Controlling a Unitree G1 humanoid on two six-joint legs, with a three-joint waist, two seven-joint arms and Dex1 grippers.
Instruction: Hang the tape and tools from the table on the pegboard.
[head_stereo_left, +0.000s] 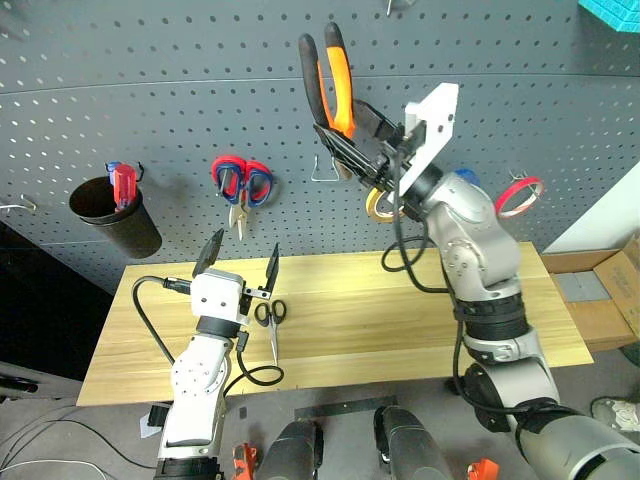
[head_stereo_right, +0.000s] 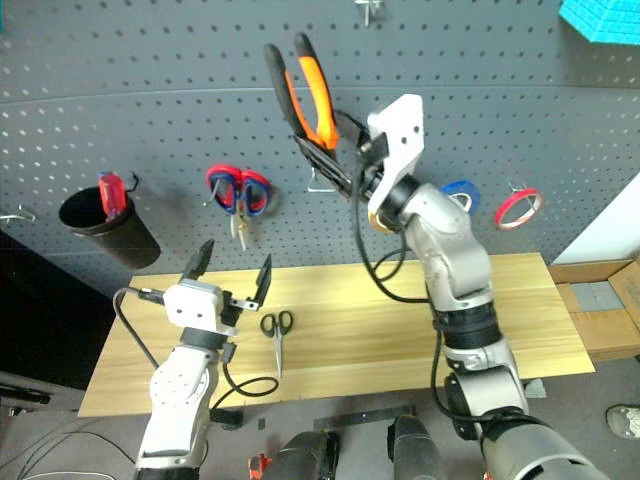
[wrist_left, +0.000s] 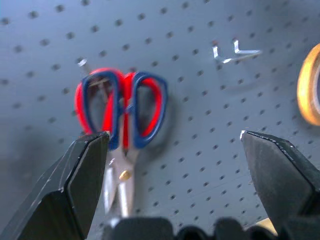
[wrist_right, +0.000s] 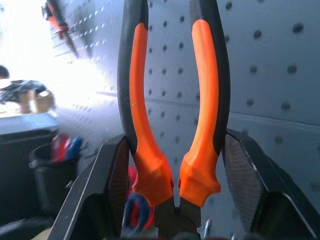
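The right hand (head_stereo_left: 352, 135) grips the pliers (head_stereo_left: 333, 75) — handles up, against the pegboard (head_stereo_left: 180, 90). A loose grip could let them tilt and miss the empty hook (head_stereo_left: 324, 172). The left hand (head_stereo_left: 243, 265) gapes empty over the table (head_stereo_left: 400, 320), just beside the black scissors (head_stereo_left: 271, 318). The black cup (head_stereo_left: 115, 213) holds a red-handled tool (head_stereo_left: 122, 184).

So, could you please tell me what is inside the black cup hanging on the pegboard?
A red-handled tool sticks out of the black cup; its lower part is hidden by the cup's wall.
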